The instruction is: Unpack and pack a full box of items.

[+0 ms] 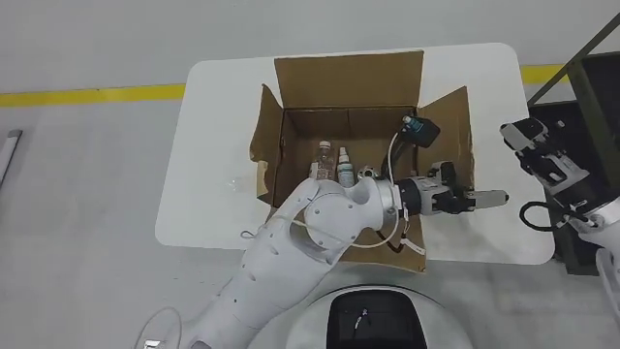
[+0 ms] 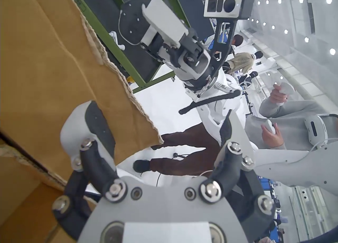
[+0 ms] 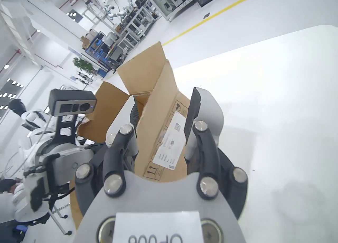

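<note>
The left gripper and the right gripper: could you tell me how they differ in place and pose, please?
The left gripper sits close beside the side flap of the box; the right gripper hangs at the edge of the table by the dark cart, apart from the box. The left gripper's arm lies across the box's near corner; the right gripper's arm is outside the table. Both are open and empty.

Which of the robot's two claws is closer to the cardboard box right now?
Left. The left gripper sits right beside a side flap of the box; the right gripper is out by the edge of the table, apart from the box.
</note>
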